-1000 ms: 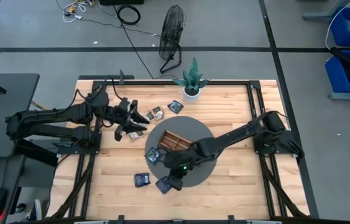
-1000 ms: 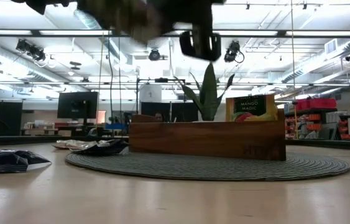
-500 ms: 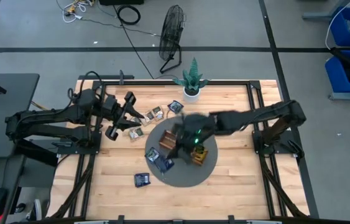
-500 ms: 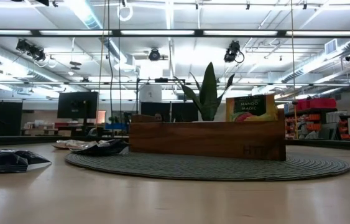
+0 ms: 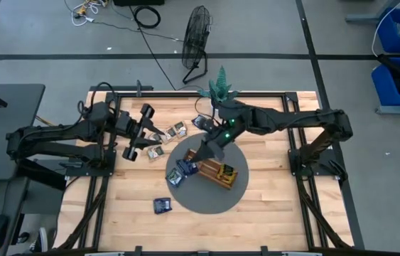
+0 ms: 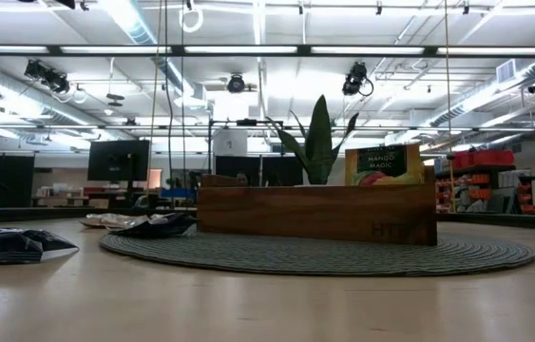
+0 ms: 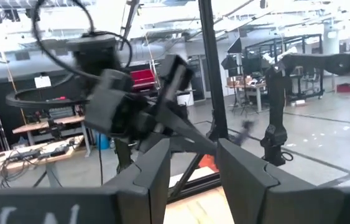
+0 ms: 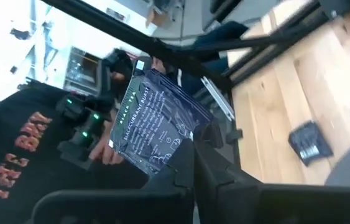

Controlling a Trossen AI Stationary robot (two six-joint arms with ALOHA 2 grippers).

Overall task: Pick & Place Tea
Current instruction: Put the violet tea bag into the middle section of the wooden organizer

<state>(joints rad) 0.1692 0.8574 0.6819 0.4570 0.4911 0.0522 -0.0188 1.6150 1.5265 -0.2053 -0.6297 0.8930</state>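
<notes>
Right gripper [image 5: 204,150]: positioned at the centre of the high view, above the upper left edge of the round grey mat [image 5: 239,195]. In the right wrist view the fingers [image 8: 184,163] are clenched on a dark navy sachet [image 8: 155,129] printed with white text; the sachet stands up from the fingertips, clear of the counter [image 5: 278,206].

Left gripper [image 5: 137,133]: raised at the left of the high view, over the counter edge, pointing toward the sachets near it. In the left wrist view the fingers [image 7: 156,168] stand apart with nothing visible between them; they are released.

Wooden tray [image 5: 217,173]: lies on the mat, slanted, at the centre of the high view. A yellow-orange sachet [image 5: 226,174] sits in its lower right compartment. In the low view the tray [image 6: 316,213] stands on the mat [image 6: 316,255] with a yellow sachet [image 6: 381,163] upright at its right end.

Remaining tea:
- One dark sachet lies on the left part of the mat, just beside the tray.
- One dark sachet [image 5: 162,205] lies on the bare counter at lower left of the mat.
- Several sachets [image 5: 175,131] lie on the counter at upper left of the mat, between the two grippers.

A potted plant [image 5: 219,89] stands at the top edge of the counter
</notes>
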